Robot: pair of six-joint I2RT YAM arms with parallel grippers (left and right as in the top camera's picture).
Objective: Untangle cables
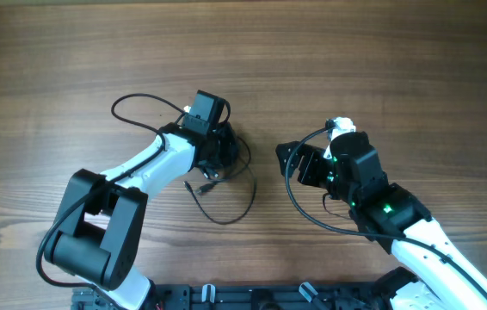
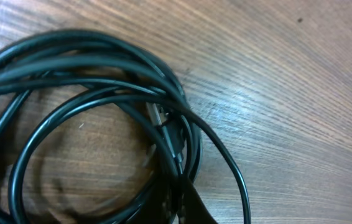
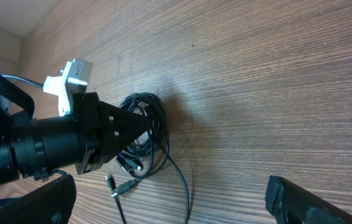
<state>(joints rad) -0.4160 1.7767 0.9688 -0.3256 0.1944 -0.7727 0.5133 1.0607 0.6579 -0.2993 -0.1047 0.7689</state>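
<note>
The left gripper [image 3: 143,126] had its fingers pressed together, the tips pushed into the cables [image 2: 107,62] (whether a strand was caught between them I cannot tell). The cables lay as one small clump a little left of the middle of the table [image 1: 398,52], with a loose loop and a plug end [image 1: 189,183] trailing to the near side. The right gripper [image 1: 288,164] stood spread wide just right of the clump, holding nothing. The step seemed to be the first loosening. The next move probably called for the right gripper to take one loop and draw it slowly to the right.
</note>
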